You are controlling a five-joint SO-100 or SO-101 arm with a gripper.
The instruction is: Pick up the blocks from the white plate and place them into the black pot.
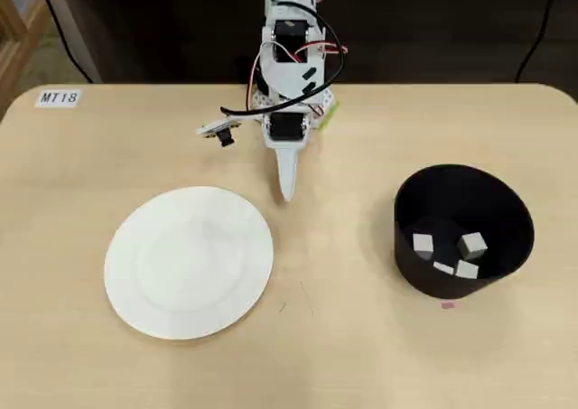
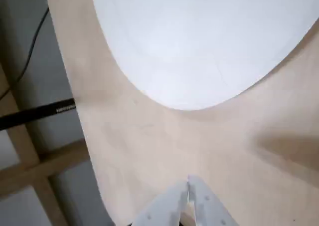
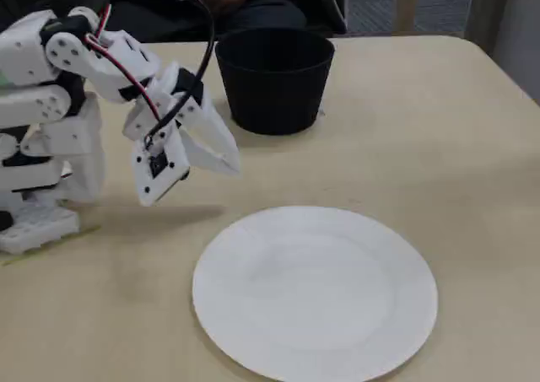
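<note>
Blocks (image 1: 448,254): four, inside pot (image 1: 506,212), well apart from claw (image 1: 287,192). Claw: pressed together, empty, near bare plate (image 1: 153,283).

Pale wooden table (image 1: 361,355), dark floor beyond, wooden frame.

Overhead view: the whole table (image 1: 81,355) is seen straight down from far, the arm's base at top centre.
Wrist view: the tabletop is seen from close above, the gripper (image 2: 188,182) entering at the bottom edge.
Fixed view: the scene is seen from low at the table's side, the arm at left.
Shared: the white plate (image 1: 135,292) (image 2: 199,61) (image 3: 253,331) is seen in all three; the black pot (image 1: 424,278) (image 3: 274,95) in the overhead and fixed views only.
</note>
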